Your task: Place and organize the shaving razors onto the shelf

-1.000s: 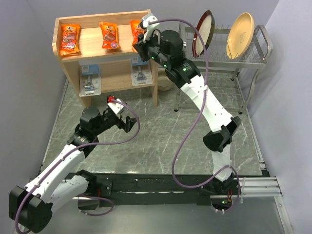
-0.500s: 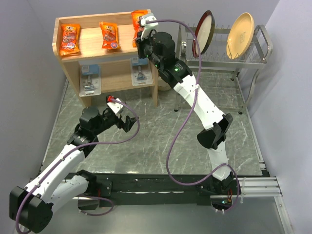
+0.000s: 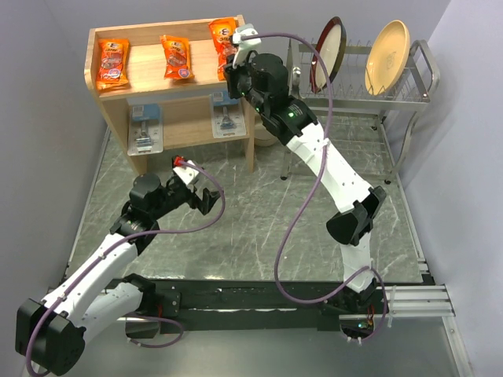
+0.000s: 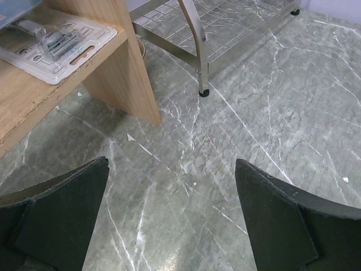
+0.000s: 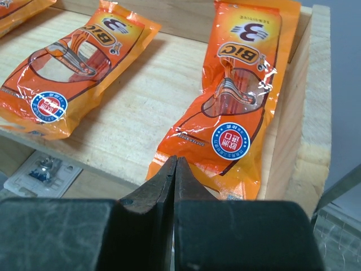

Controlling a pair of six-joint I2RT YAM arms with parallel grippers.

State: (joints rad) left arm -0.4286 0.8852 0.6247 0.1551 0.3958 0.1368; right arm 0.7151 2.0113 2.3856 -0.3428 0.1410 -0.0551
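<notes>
The wooden shelf [image 3: 146, 71] stands at the back left. Three orange razor packs [image 3: 112, 63] [image 3: 176, 56] [image 3: 222, 35] lie on its top tier. Two clear blister packs [image 3: 145, 126] [image 3: 226, 116] lie on the lower tier. My right gripper [image 3: 229, 69] is shut, its tips [image 5: 176, 159] at the near edge of the rightmost orange pack [image 5: 242, 96], which lies flat by the shelf's right side panel [image 5: 307, 130]. The middle orange pack [image 5: 79, 73] lies to its left. My left gripper [image 3: 206, 196] is open and empty above the table [image 4: 172, 164], in front of the shelf, with one blister pack [image 4: 56, 42] in its view.
A metal wire dish rack [image 3: 369, 88] stands right of the shelf, holding a dark red plate [image 3: 328, 49] and a yellow plate [image 3: 387, 45]. Its leg [image 4: 194, 45] stands close to the shelf's side panel [image 4: 124, 73]. Grey walls close in the left and right.
The rightmost orange pack has moved farther back on the top tier. My right gripper went forward with it and has drawn back slightly. The left arm has not moved.
</notes>
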